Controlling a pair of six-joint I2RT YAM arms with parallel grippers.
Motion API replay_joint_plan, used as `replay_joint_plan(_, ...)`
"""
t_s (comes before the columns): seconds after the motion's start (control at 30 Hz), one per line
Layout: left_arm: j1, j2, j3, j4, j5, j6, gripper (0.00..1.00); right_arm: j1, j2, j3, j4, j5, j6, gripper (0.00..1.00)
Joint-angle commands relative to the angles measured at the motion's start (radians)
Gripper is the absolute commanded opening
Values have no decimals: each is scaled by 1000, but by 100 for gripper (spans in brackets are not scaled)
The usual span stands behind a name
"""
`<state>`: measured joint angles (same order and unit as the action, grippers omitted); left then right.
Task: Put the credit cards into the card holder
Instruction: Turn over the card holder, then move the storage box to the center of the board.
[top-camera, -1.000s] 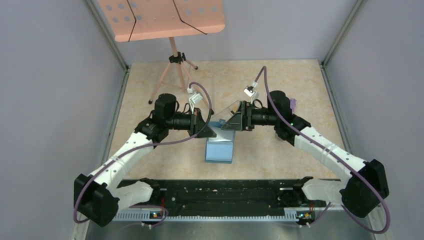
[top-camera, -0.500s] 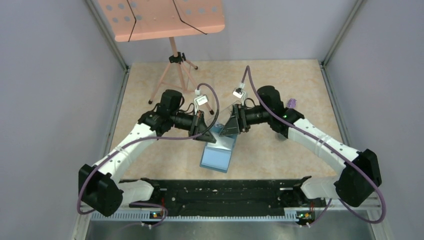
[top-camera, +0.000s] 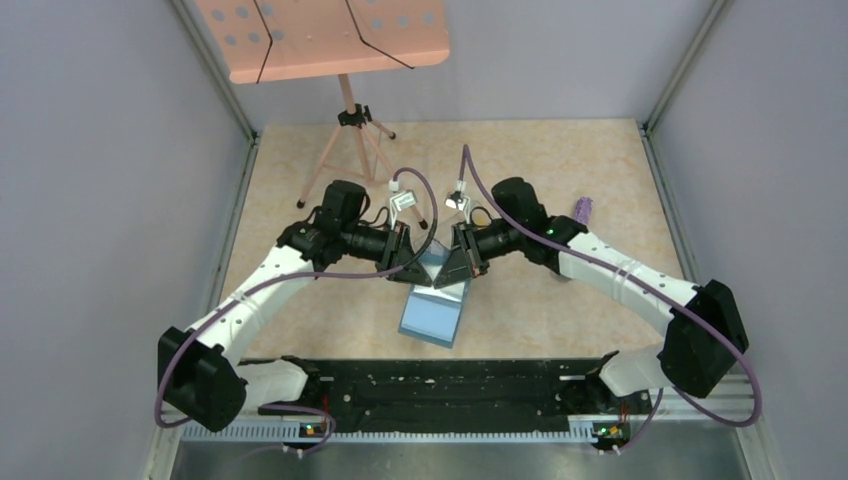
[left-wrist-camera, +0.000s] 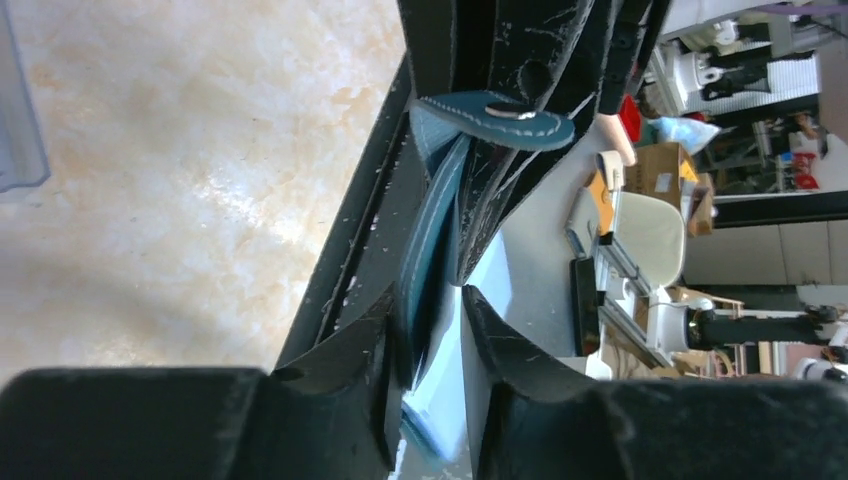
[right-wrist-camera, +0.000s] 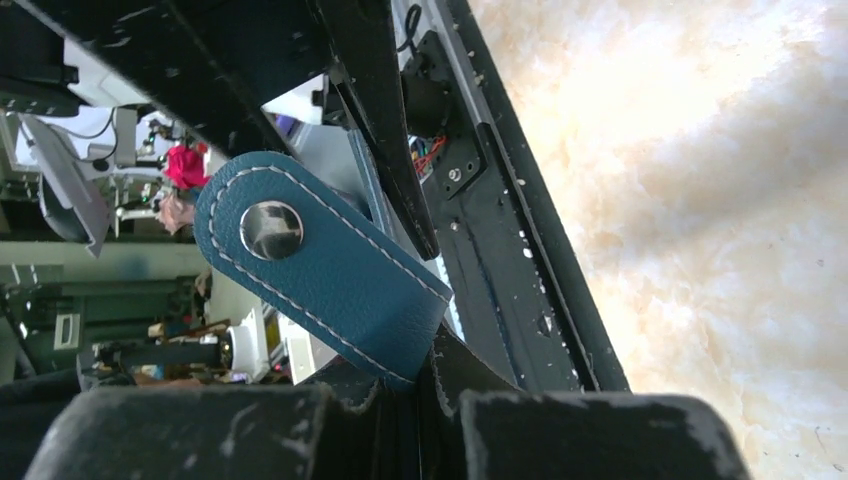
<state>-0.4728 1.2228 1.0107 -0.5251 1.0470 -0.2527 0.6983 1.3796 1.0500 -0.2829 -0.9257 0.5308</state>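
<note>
One card holder (top-camera: 436, 267) is showing, one clear plastic box (top-camera: 432, 318), and two grippers. No credit card can be counted with certainty. In the left wrist view a pale blue edge is showing low between the fingers, and it is not possible to tell whether that is a card or the holder's lining.

The teal card holder is hanging above the middle of the table (top-camera: 560, 160), lifted off the surface and caught between the two arms. The left gripper (top-camera: 418, 270) is standing with its fingers narrow, and the holder's folded body is filling the gap between them edge-on. The right gripper (top-camera: 455, 272) is pinching fully closed on the holder's closing tab (right-wrist-camera: 320, 270), whose metal snap (right-wrist-camera: 271, 229) is facing the right wrist camera.

The clear box is lying on the table behind the grippers, tilted slightly. It is looking clear from above, and what is inside cannot be made out.

Both gripper bodies are covering only the back part of the holder from above. Behind the left arm a tripod (top-camera: 352, 140) is carrying a pink perforated board (top-camera: 320, 35). A small purple object (top-camera: 582, 209) is lying behind the right arm, near the far right.
</note>
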Motion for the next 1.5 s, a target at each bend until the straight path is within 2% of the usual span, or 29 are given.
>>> replay_joint_plan(0.0,2,-3,45,-16,-150,-1,42,-24,-32,0,-4,77,-6,0)
replay_joint_plan(0.13,16,4,42,-29,-368,-86,61,-103,-101,-76,7,167,44,0)
replay_joint_plan(0.23,34,19,29,-14,-500,-195,66,-178,-188,-143,4,240,78,0)
replay_joint_plan(0.4,60,104,-3,47,-565,-330,66,-283,-317,-232,-38,358,128,0)
replay_joint_plan(0.57,73,259,13,85,-561,-422,63,-336,-394,-293,-43,370,171,0)
replay_joint_plan(0.93,71,533,151,97,-609,-407,60,-337,-442,-329,-77,395,198,0)
replay_joint_plan(1.17,71,636,202,65,-649,-361,53,-337,-442,-332,-94,410,198,0)
replay_joint_plan(1.4,83,625,210,8,-723,-296,27,-337,-411,-321,-110,420,185,0)
replay_joint_plan(1.47,95,611,204,-3,-746,-277,24,-338,-404,-319,-110,427,181,0)
